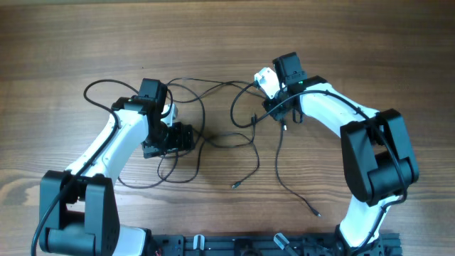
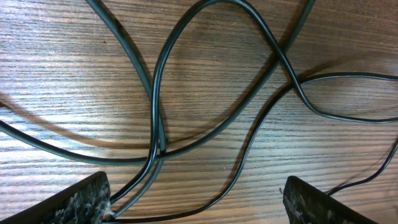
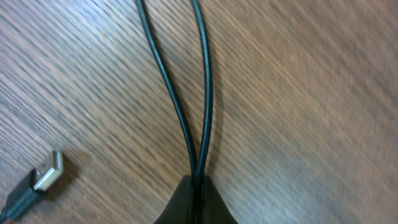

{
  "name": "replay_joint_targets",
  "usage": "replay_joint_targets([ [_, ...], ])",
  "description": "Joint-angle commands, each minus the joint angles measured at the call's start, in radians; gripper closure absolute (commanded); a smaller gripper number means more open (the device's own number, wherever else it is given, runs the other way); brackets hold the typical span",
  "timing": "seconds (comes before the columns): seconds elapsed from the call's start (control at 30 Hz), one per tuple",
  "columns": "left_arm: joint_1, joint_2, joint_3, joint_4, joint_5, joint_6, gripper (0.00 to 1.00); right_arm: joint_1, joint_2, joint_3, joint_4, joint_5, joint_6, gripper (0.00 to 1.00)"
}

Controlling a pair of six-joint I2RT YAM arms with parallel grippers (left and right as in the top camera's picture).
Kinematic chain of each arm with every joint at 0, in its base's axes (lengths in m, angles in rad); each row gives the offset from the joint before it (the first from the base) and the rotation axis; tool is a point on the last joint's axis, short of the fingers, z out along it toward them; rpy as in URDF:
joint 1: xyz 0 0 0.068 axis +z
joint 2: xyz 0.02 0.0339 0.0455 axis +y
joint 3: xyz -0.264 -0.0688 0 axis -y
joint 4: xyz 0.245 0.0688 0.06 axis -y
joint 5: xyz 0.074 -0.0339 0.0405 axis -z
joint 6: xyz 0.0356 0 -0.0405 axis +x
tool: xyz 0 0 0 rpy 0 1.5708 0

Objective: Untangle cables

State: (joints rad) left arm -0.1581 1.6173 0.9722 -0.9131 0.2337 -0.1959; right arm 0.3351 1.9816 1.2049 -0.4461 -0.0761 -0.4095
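Observation:
Thin black cables [image 1: 213, 139] lie in tangled loops on the wooden table between the arms. My left gripper [image 1: 189, 138] is open and low over them. In the left wrist view several crossing strands [image 2: 158, 112] run between its fingers [image 2: 199, 208], and two of them pass close beside the left finger. My right gripper [image 1: 270, 111] is shut on two cable strands [image 3: 202, 93] that run side by side out of its closed jaws [image 3: 198, 186]. A silvery USB plug [image 3: 47, 170] lies on the table to its left.
Two loose cable ends lie toward the front of the table, one plug [image 1: 234, 185] at centre and another [image 1: 316, 212] further right. A cable loop [image 1: 99, 89] lies behind the left arm. The arm bases stand at the front edge.

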Motion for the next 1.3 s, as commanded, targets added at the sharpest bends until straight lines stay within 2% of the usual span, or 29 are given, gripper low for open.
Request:
replay_joint_targets([
  [0.0,-0.004,-0.017,-0.005,-0.002,0.01,0.006,0.09,-0.025,0.016,-0.014,-0.089,0.061,0.073,0.96],
  [0.17,-0.004,-0.017,-0.005,-0.001,0.01,0.006,0.08,-0.063,-0.206,0.077,-0.216,0.066,0.072,0.96],
  [0.27,-0.004,-0.017,-0.005,-0.002,0.01,0.006,0.07,-0.114,-0.406,0.125,-0.216,0.128,0.072,0.96],
  [0.43,-0.004,-0.017,-0.005,-0.001,0.01,0.006,0.08,-0.254,-0.672,0.126,-0.092,0.261,0.069,0.96],
  [0.57,-0.004,-0.017,-0.005,0.007,0.01,0.006,0.08,-0.45,-0.806,0.126,0.072,0.27,0.043,0.96],
  [0.67,-0.004,-0.017,-0.005,0.015,0.01,0.006,0.07,-0.562,-0.821,0.126,0.151,0.27,0.05,0.96],
  [0.8,-0.004,-0.017,-0.005,0.014,0.01,0.006,0.07,-0.731,-0.773,0.126,0.259,0.271,0.278,0.96],
  [1.0,-0.004,-0.017,-0.005,0.014,0.01,0.006,0.08,-0.979,-0.678,0.126,0.312,0.27,0.481,0.96],
  [1.27,-0.004,-0.017,-0.006,0.006,0.01,0.006,0.08,-1.259,-0.506,0.126,0.244,0.271,0.914,0.96],
])
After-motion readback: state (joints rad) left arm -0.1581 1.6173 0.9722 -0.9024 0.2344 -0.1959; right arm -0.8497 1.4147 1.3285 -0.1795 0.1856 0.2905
